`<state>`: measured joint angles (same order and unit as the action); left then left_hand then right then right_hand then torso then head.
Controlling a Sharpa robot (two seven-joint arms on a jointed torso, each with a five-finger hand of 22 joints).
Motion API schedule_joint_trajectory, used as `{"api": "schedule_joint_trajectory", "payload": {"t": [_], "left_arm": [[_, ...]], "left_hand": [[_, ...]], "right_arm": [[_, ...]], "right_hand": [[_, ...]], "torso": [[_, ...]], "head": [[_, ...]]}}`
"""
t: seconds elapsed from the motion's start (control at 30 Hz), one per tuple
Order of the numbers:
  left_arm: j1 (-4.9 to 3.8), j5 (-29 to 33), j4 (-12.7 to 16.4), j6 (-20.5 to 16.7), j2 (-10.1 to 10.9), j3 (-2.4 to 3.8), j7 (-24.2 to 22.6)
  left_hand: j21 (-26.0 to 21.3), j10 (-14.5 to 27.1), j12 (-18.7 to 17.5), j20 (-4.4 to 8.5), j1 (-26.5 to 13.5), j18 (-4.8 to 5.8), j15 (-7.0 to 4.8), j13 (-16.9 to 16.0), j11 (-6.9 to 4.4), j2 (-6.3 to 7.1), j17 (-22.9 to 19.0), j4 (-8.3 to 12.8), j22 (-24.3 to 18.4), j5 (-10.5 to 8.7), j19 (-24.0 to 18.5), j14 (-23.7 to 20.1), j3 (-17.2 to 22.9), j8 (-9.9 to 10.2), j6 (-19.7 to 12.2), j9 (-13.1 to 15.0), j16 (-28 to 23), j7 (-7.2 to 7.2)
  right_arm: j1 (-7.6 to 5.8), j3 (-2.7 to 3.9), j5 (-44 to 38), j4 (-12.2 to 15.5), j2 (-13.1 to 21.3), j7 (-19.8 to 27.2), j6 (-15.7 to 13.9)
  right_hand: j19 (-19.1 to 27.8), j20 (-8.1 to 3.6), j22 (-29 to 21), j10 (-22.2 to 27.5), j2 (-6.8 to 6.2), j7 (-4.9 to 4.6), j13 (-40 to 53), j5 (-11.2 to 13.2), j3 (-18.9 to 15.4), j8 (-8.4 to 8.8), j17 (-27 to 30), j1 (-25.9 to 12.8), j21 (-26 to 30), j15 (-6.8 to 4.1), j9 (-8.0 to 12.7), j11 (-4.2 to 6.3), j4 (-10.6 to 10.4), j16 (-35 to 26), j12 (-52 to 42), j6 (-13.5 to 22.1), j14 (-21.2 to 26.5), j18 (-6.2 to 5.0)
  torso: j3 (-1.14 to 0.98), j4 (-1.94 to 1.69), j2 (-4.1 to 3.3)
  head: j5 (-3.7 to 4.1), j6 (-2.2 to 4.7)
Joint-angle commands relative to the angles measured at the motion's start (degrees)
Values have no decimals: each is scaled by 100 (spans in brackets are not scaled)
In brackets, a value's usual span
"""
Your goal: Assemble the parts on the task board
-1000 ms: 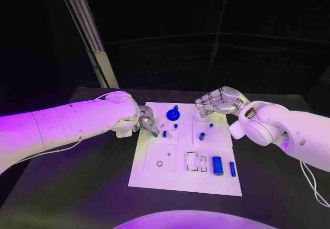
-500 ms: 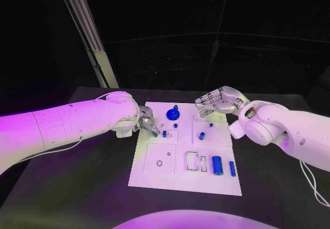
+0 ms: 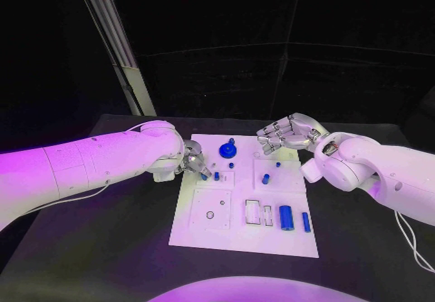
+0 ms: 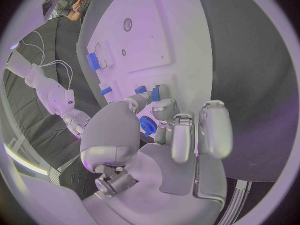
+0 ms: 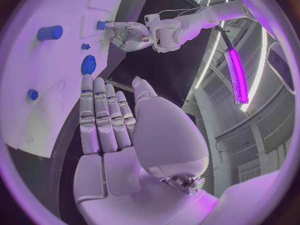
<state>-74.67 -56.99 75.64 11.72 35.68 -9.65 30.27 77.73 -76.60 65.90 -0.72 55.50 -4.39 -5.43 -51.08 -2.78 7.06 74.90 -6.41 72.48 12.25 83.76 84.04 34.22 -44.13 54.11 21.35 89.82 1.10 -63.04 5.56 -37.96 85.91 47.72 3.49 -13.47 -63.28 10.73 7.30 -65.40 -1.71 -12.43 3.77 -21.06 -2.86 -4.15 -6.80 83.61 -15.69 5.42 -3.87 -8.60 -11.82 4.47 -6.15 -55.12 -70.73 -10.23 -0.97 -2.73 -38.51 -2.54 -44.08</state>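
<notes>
Left hand (image 3: 192, 162): pinches a small blue peg (image 4: 155, 92) at the fingertips, low over the board's (image 3: 244, 242) left edge, probably to seat it.
Right hand (image 3: 285, 134): fingers straight and together, holding nothing, waiting over the far right corner.
Blue gear (image 3: 227, 151): stands near the far edge.

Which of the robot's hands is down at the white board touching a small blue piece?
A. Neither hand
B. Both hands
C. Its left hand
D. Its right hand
C. The left hand has its fingertips on a small blue part at the board's left edge, while the right hand hovers open beyond the far edge, holding nothing.
</notes>
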Motion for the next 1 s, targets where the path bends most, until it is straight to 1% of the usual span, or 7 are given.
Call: {"api": "schedule_joint_trajectory", "payload": {"t": [0.03, 0.13, 0.37, 0.53, 0.63, 0.77, 1.0], "left_arm": [[0, 24, 1, 94, -11, -1, 49], [0, 24, 5, 102, -14, -1, 52], [0, 24, 25, 140, -4, 0, 69], [0, 22, 34, 177, 9, 0, 83], [-1, 21, 36, 190, 15, 0, 91], [-1, 16, 37, 201, 23, 0, 102], [-1, 0, 36, 185, 27, 1, 108]], "left_hand": [[24, -39, 22, 8, -64, 64, -29, -9, 0, -5, 1510, -10, 10, 17, 65, 596, -28, 35, 53, -8, 18, -3], [42, -54, 41, 9, -76, 69, -30, -40, -4, -16, 1510, -21, 36, 19, 74, 596, -37, 36, 69, -13, 18, -9], [62, -85, 72, 14, -31, 75, -38, -92, -20, -61, 1510, 14, 67, 33, 85, 596, -11, 42, 99, -24, 18, -30], [84, -104, 100, 15, -24, 81, -40, -136, -23, -62, 1510, 23, 97, 32, 95, 596, -11, 41, 110, -26, 18, -33], [87, -112, 108, 16, -17, 82, -42, -149, -26, -63, 1510, 32, 102, 31, 97, 596, -10, 40, 119, -27, 18, -37], [87, -121, 114, 18, -3, 82, -44, -159, -30, -68, 1510, 48, 103, 32, 97, 596, -7, 40, 132, -30, 18, -43], [88, -122, 114, 18, -1, 82, -45, -160, -31, -68, 1510, 50, 104, 32, 97, 596, -7, 40, 133, -30, 18, -43]], "right_arm": [[-9, 3, -3, 11, 0, 54, 10], [-9, 3, -3, 13, 2, 54, 10], [-9, 3, -3, 12, 3, 55, 12], [-9, 3, -3, 11, 4, 56, 13], [-9, 3, -3, 12, 5, 56, 14], [-9, 3, -3, 13, 7, 55, 15], [-9, 3, -3, 13, 8, 55, 16]], "right_hand": [[-17, 41, -10, 31, 14, 1, -3, -29, -2, 8, 6, -32, 38, 0, 3, 10, 42, -12, -26, 50, 50, -17], [-17, 41, -10, 31, 14, 1, -3, -29, -2, 8, 6, -32, 38, 0, 3, 10, 42, -12, -26, 50, 50, -17], [-17, 41, -11, 32, 15, 0, -3, -35, -2, 8, 7, -34, 40, 0, 3, 9, 41, -12, -28, 51, 51, -17], [-17, 41, -11, 32, 15, 0, -3, -35, -2, 8, 7, -34, 40, 0, 3, 9, 41, -12, -28, 51, 51, -17], [-17, 41, -11, 32, 15, 0, -3, -35, -2, 8, 7, -34, 40, 0, 3, 9, 41, -12, -28, 51, 51, -17], [-19, 43, -15, 35, 17, -1, -3, -49, -3, 8, 9, -42, 45, 1, 3, 7, 37, -11, -31, 53, 53, -17], [-19, 43, -15, 35, 17, -1, -3, -49, -3, 8, 9, -42, 45, 1, 3, 7, 37, -11, -31, 53, 53, -17]], "torso": [[-1, 2, -1], [0, -3, -2], [2, -1, 2], [0, -8, 1], [-1, -6, 2], [3, -2, 1], [4, -1, -1]], "head": [[0, -7], [3, -10], [-1, -11], [1, -15], [-6, -17], [-7, -11], [-7, -9]]}}
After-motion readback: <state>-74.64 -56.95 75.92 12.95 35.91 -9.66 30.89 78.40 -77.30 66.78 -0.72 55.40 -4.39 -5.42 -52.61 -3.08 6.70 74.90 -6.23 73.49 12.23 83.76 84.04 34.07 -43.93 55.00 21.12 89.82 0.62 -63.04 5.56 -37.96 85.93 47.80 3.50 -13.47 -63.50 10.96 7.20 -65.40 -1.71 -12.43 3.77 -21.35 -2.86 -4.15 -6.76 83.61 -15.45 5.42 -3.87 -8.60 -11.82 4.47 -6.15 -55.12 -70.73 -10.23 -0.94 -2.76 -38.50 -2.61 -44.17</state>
